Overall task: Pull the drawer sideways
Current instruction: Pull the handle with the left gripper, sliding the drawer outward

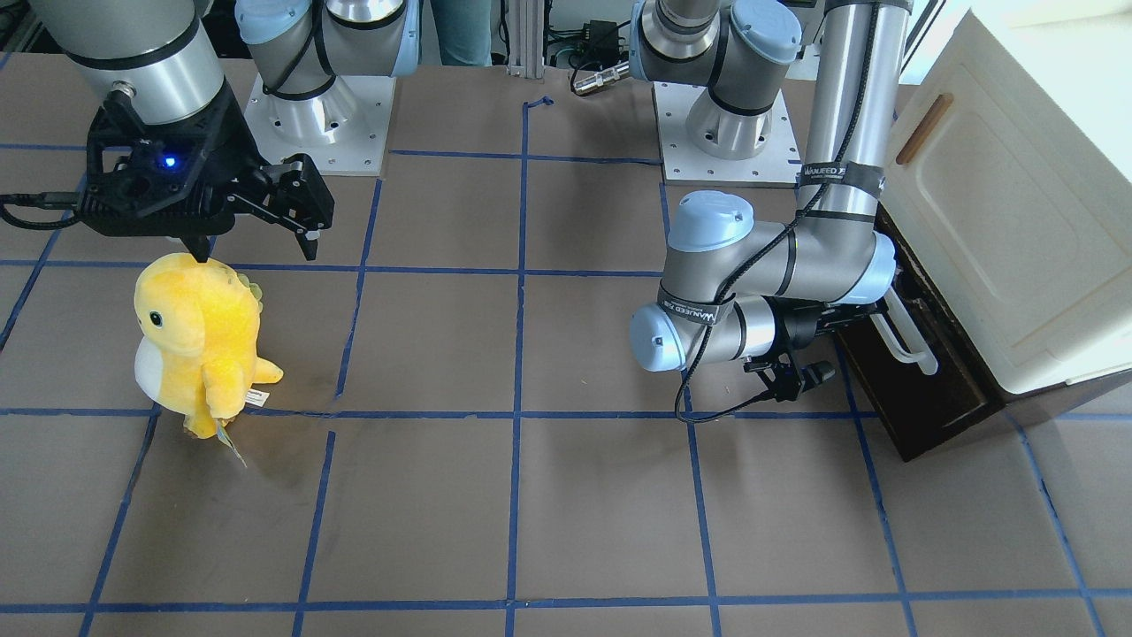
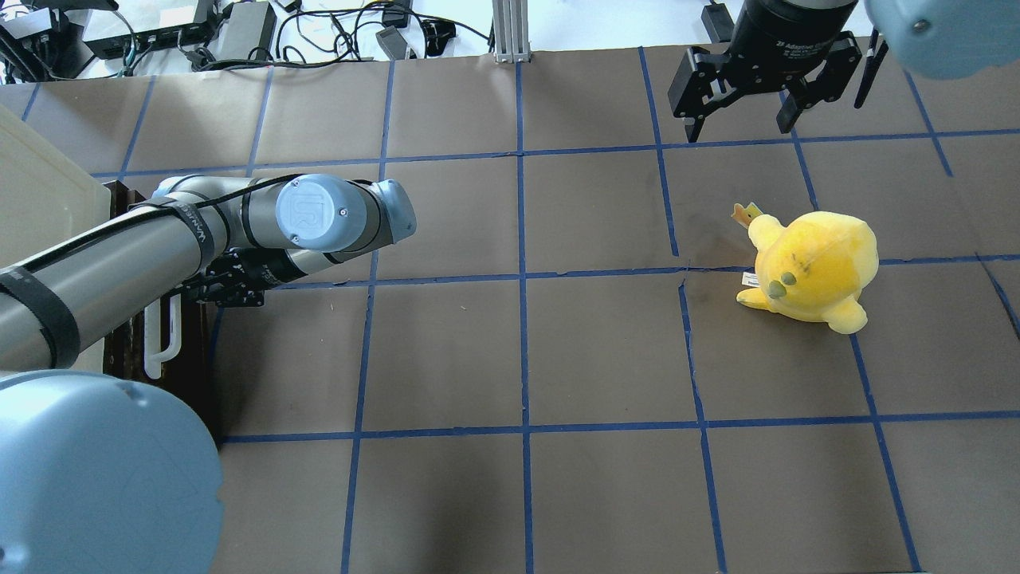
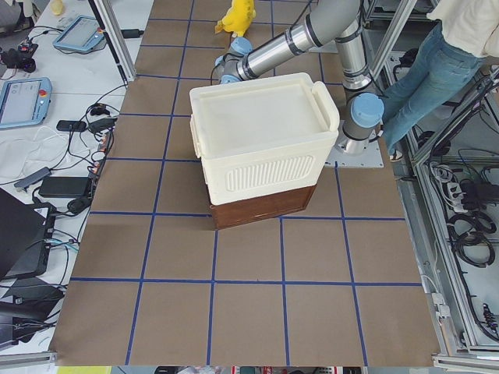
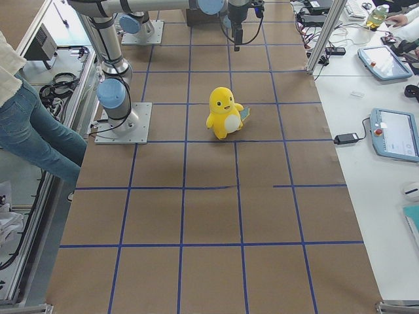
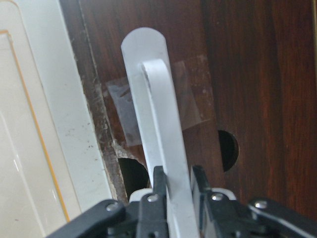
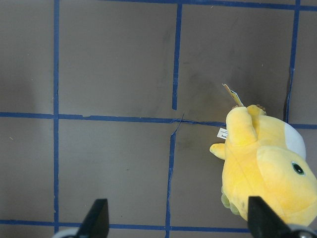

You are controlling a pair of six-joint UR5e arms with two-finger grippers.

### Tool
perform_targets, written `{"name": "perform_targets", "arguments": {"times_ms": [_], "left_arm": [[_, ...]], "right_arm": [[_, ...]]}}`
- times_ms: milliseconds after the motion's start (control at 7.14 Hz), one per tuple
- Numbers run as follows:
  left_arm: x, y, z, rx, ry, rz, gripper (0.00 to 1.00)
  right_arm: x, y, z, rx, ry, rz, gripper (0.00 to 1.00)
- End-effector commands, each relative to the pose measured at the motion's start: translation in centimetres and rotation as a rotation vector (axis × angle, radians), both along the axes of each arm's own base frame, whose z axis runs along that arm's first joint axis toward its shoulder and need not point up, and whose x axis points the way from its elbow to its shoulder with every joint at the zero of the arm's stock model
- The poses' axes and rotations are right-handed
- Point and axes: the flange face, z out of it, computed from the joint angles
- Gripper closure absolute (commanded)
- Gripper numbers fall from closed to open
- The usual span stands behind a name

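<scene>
L gripper clamped on white handle. Bar's long axis runs along drawer front, so pull prob goes across it. Drawer under cream cabinet, table's left end. R gripper open, way off by plush.

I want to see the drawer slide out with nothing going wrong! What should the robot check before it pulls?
1. Left gripper shut on the white handle: ok.
2. Grip at the handle's middle: ok, it sits near the middle.
3. Right gripper away from the drawer: ok, open, far on the other side.
4. Plush toy out of the path: ok, it stands near the right gripper.
5. Cabinet fixed against sliding: cannot tell.
</scene>
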Motion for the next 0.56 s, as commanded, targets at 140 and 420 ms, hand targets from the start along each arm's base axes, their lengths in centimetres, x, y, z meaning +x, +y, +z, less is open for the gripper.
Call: {"name": "perform_targets", "arguments": {"times_ms": [140,420], "left_arm": [[-1.1,0.1,0.1,-0.005,0.001,-0.020,0.84],[-1.5,0.3,0.0,-0.002,0.000,-0.029,0.84]], "right_arm": [[0.0,0.0,0.0,0.000,0.000,-0.001,0.00],[0.0,0.0,0.0,0.000,0.001,-0.001,0.00]]}}
